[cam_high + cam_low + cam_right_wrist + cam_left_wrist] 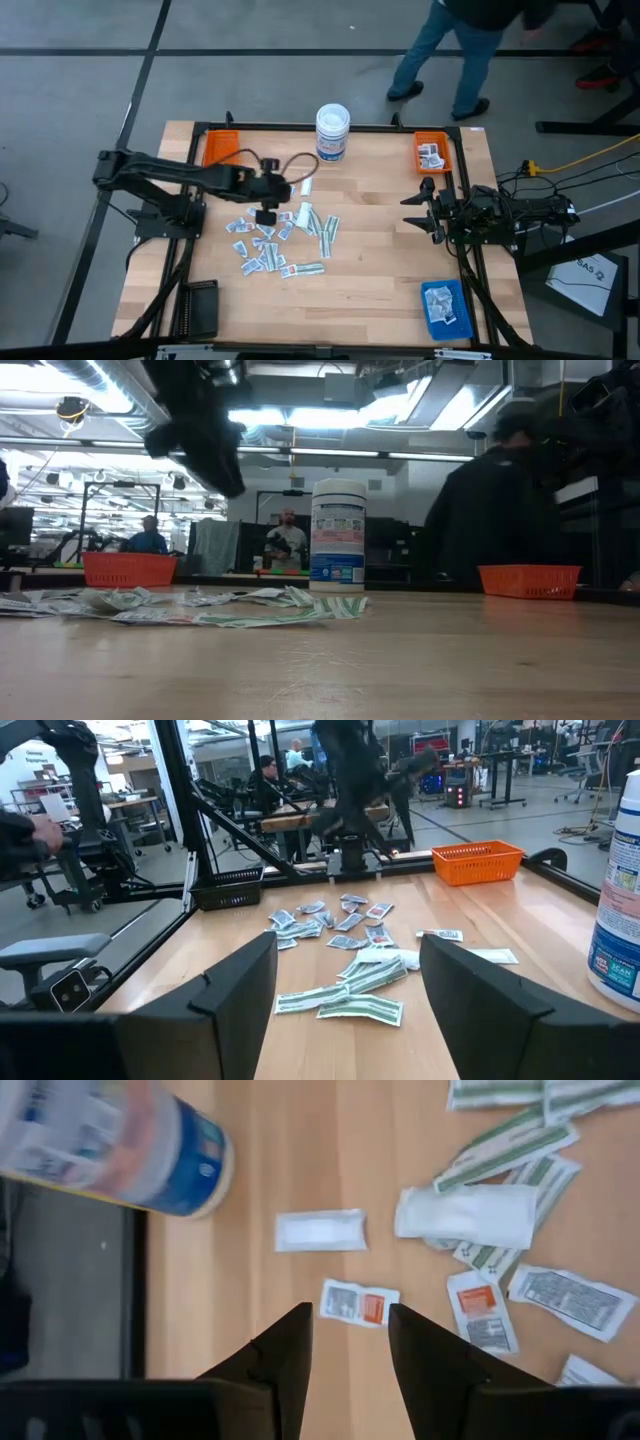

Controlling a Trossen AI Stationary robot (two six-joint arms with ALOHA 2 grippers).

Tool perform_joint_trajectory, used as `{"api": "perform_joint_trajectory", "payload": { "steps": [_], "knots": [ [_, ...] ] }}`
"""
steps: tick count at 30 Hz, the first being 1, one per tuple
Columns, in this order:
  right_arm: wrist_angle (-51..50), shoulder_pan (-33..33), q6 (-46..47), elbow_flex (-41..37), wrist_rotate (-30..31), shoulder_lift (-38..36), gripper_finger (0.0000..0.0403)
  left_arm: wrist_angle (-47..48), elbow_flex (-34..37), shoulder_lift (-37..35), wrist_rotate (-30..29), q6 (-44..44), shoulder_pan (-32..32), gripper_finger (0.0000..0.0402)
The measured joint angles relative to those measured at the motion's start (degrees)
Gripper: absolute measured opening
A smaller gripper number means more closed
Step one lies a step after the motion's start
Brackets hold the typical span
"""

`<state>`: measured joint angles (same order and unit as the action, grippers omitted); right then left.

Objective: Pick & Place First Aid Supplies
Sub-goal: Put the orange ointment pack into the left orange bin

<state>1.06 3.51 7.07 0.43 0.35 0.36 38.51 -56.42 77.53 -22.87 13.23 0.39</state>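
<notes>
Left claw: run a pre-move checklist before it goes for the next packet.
1. Left claw open: ok, jaws apart, nothing between them.
2. Target in line: ok, a white packet with an orange patch lies just ahead of the fingertips.
3. Target lying separate from other packets: ok.
4. White tub out of the path: ok, off to one side.
5. Right claw clear: ok, waiting open at the right table edge.
6. Height above table: ok, well clear of it.

Matt paper packets [265,245] are lying on the smooth pale wooden table [370,270]; a glossy plastic tub [332,132] is standing there.
</notes>
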Motion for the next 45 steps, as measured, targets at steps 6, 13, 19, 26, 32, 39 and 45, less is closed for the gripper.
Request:
{"api": "perform_joint_trajectory", "payload": {
  "steps": [6,13,19,26,32,39,45],
  "knots": [
    [0.0,-0.02,0.0,0.0,0.01,-0.02,0.0245,-1.69,0.0,7.48,0.11,-0.07,0.58,0.0127],
    [0.0,0.0,0.0,0.0,0.01,0.0,0.0245,-5.08,0.0,14.89,2.11,-0.91,0.36,0.0126],
    [0.0,0.0,0.0,0.0,0.01,-0.02,0.0245,-6.86,0.01,20.51,2.31,-5.34,2.67,0.0129],
    [-0.01,0.0,-0.01,0.0,0.01,-0.02,0.0245,-7.06,0.02,23.16,-0.14,-5.57,4.18,0.013],
    [0.0,-0.02,0.0,0.0,0.01,-0.02,0.0245,-6.87,0.02,24.71,-0.02,-5.67,3.71,0.013],
    [0.0,0.0,0.0,0.0,0.01,-0.02,0.0245,-8.65,1.03,24.55,0.17,-5.05,4.34,0.0132],
    [-0.02,0.0,0.0,0.0,0.01,0.0,0.0245,-9.38,1.13,24.53,1.65,-4.96,5.18,0.0123]
  ]
}}
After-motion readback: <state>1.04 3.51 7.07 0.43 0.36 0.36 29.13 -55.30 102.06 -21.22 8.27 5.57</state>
